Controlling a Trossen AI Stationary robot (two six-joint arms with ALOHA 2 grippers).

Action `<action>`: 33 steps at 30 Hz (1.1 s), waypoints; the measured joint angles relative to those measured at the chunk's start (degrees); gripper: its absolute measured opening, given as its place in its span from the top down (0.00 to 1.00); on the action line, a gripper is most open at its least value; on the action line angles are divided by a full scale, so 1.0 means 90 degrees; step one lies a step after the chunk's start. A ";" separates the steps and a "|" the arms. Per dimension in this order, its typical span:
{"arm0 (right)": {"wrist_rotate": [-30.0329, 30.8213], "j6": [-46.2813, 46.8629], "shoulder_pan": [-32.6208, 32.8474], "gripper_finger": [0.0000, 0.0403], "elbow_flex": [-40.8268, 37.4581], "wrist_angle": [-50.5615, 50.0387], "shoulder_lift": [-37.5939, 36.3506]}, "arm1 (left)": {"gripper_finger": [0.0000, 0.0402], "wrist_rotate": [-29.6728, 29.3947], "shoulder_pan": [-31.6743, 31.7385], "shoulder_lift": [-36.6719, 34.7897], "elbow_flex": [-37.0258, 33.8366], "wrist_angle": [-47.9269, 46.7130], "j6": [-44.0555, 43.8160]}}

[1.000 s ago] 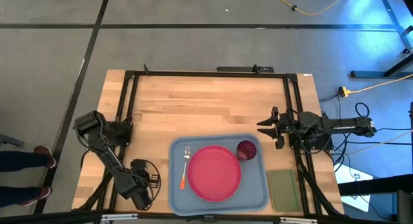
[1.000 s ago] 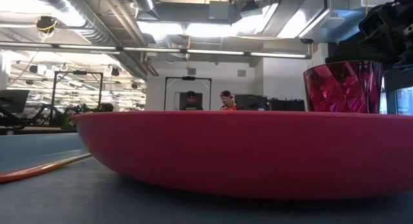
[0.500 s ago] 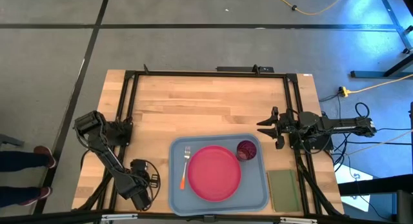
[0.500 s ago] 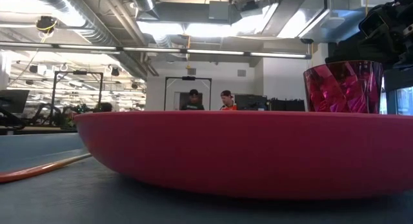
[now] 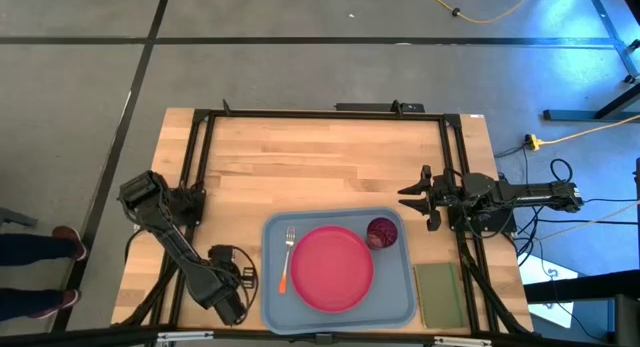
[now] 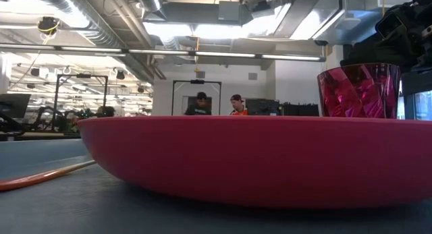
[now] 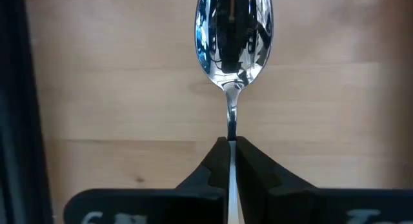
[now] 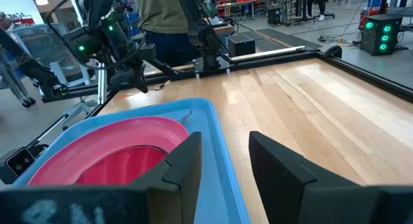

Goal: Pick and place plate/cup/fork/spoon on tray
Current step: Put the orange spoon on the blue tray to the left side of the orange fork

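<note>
Spoon is being gripped by its neck in the left tool, whose two dark fingers are clamping tight on the thin metal stem, with the shiny oval bowl sticking out ahead of them over bare wood. From above, that left tool is hanging low near the front of the surface, just beside the left rim of the tray; the spoon itself is probably too small and too hidden by the arm to make out from that height.

On the light blue tray, the pink-red plate is sitting in the middle, the fork is lying just left of it with its tines pointing to the far side and its orange handle toward the front, and the dark red cup is standing in the far right corner, just beside the plate's rim. An olive green pad is lying on the wood just right of the tray.

The right tool is waiting at the right side of the surface, near the tray's far right corner, its fingers spread apart and holding nothing.
</note>
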 joint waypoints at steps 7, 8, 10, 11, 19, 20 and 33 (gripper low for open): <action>0.0000 -0.0002 -0.0002 0.67 0.0000 0.0000 0.0000 | 0.99 -0.0291 0.0394 -0.0007 0.0636 -0.0446 0.0070; 0.0000 -0.0002 0.0000 0.67 0.0000 0.0000 0.0000 | 0.99 -0.0450 0.0452 -0.0014 0.0727 -0.0481 0.0074; 0.0000 -0.0002 0.0000 0.67 0.0000 0.0000 0.0000 | 0.99 -0.0740 0.0604 -0.0019 0.0890 -0.0478 0.0228; 0.0000 0.0000 0.0000 0.67 0.0000 0.0000 0.0000 | 0.99 -0.0872 0.0694 -0.0019 0.0961 -0.0454 0.0372; 0.0000 0.0000 0.0000 0.67 0.0000 0.0000 0.0000 | 0.99 -0.0709 0.1781 -0.0019 0.1160 -0.0059 0.1830; 0.0000 -0.0002 0.0000 0.67 0.0000 0.0000 0.0000 | 0.99 -0.0624 0.1926 -0.0001 0.1160 0.0021 0.2078; -0.0002 -0.0002 -0.0002 0.67 0.0000 -0.0001 0.0005 | 0.99 -0.0082 0.2643 0.0711 0.1165 0.1065 0.3230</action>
